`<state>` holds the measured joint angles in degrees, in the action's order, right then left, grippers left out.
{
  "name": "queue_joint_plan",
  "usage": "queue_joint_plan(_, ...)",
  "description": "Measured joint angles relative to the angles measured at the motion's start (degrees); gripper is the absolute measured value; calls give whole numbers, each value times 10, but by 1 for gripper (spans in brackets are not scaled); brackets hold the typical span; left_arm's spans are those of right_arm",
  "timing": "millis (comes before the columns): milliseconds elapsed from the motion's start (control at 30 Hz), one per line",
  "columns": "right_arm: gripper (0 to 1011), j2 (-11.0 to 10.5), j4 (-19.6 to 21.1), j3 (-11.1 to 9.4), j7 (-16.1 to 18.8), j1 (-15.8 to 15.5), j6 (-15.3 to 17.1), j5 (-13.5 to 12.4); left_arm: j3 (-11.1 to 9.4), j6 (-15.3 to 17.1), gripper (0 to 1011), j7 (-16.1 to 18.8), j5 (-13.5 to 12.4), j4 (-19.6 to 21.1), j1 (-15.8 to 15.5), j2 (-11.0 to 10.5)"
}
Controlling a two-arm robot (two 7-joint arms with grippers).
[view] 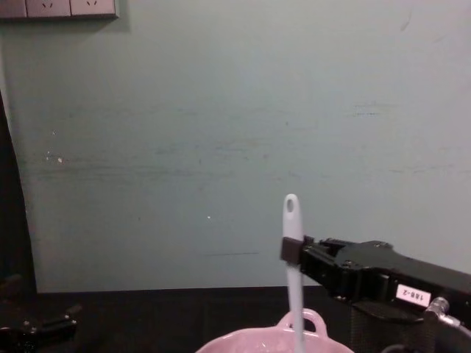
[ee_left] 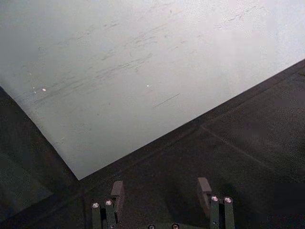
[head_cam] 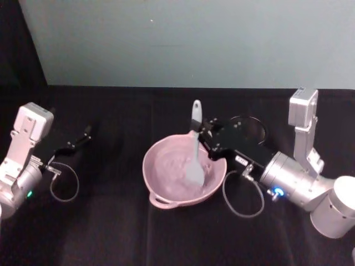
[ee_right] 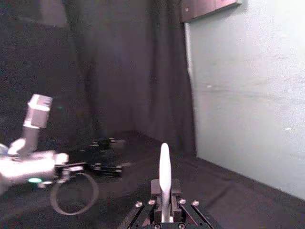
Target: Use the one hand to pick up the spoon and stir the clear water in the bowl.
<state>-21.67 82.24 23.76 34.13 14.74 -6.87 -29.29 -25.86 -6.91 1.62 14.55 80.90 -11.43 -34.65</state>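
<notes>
A black table (head_cam: 111,233) stands before a pale wall (head_cam: 194,39). The right hand (head_cam: 206,137) grips the spoon (head_cam: 195,145) mid-handle between closed jaws, scoop down inside the bowl (head_cam: 151,172). The left hand (head_cam: 84,134) rests far left, jaws wide.

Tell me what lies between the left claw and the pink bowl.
Bare black tabletop, seen in the head view: nothing sits between the left claw and the bowl. The right claw grips the spoon standing in the bowl.

Head camera looks down, chest camera level and nearer — both share bowl (head_cam: 166,173) and spoon (head_cam: 195,148).
</notes>
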Motion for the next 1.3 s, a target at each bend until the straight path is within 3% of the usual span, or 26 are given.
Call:
queue_joint_plan(133,118,6,12,12,10,-5,9,-23,0,0,1011,0,0,0,0,0)
queue_joint_plan(333,118,36,-22,30,3,17,-10,-20,0,0,1011,0,0,0,0,0)
queue_joint_plan(500,118,79,-98,38,-32,56,-68,24,0,0,1011,0,0,0,0,0)
queue_joint_plan(600,118,101,-148,34,-64,79,-116,67,0,0,1011,0,0,0,0,0)
queue_joint_plan(800,118,103,-169,17,-94,90,-147,100,0,0,1011,0,0,0,0,0)
queue_joint_plan(1033,118,68,-112,-8,-80,59,-116,87,0,0,1011,0,0,0,0,0)
queue_joint_plan(1300,118,31,-25,-16,-26,6,-18,21,0,0,1011,0,0,0,0,0)
